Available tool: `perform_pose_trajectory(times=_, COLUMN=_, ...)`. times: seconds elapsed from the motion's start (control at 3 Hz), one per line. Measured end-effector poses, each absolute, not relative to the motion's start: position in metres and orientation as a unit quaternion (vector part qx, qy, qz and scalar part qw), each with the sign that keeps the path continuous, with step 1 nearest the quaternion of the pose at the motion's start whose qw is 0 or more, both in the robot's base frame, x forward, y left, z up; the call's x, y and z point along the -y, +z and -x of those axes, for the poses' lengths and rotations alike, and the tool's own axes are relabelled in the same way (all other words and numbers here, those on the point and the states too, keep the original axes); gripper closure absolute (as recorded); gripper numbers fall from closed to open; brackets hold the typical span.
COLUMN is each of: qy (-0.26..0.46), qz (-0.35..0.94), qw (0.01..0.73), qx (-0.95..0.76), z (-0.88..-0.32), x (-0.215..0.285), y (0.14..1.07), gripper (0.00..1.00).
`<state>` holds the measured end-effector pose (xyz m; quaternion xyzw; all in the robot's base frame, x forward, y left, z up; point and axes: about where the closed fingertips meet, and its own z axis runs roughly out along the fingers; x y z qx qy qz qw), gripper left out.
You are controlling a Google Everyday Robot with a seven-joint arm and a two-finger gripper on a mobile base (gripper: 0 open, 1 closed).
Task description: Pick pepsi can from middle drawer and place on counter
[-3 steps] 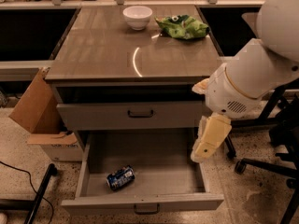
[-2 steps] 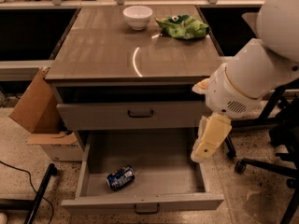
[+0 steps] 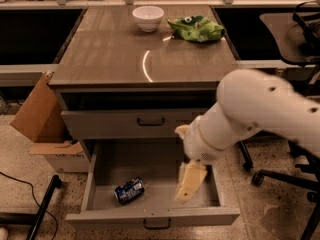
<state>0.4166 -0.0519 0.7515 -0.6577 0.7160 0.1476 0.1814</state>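
Cardboard box (image 3: pixel 37 109): slumped against the cabinet's left flank, out of the way

Pepsi can (image 3: pixel 129 191): on its side on the floor of the open middle drawer (image 3: pixel 150 217), towards the left front corner and apart from the walls

Bench (image 3: pixel 115 59): a white bowl (image 3: pixel 148 18) and a green snack bag (image 3: pixel 196 29) sit along the far edge; the near half looks the natural landing spot for the can

Gripper (image 3: pixel 190 182): hangs tip-down over the right half of the drawer floor, well apart from the can; its jaws are wide apart

Step in hand: the reach, by all appearances, with the can not yet lifted

Doing it well: travel left and low, beneath the shut drawer front (image 3: pixel 150 121) above, then descend square across the can's round body, since a can lying down is liable to roll if nudged off-centre

Robot arm (image 3: pixel 260 114): sweeps in from the right, crossing the cabinet's right corner

Office chair (image 3: pixel 300 29): parked at far right, beside the cabinet
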Motion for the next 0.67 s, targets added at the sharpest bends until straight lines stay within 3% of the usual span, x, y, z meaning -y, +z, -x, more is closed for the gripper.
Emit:
perform_pose_trajectory(times=0.33, qy=0.166, qz=0.669, qw=0.187, qx=-0.700, z=-0.4160, x=0.0132, y=0.6920, gripper=0.00)
perform_pose_trajectory(times=0.67, qy=0.166, qz=0.670, qw=0.186, qx=-0.699, z=-0.4154, x=0.0136, y=0.6929, gripper=0.00)
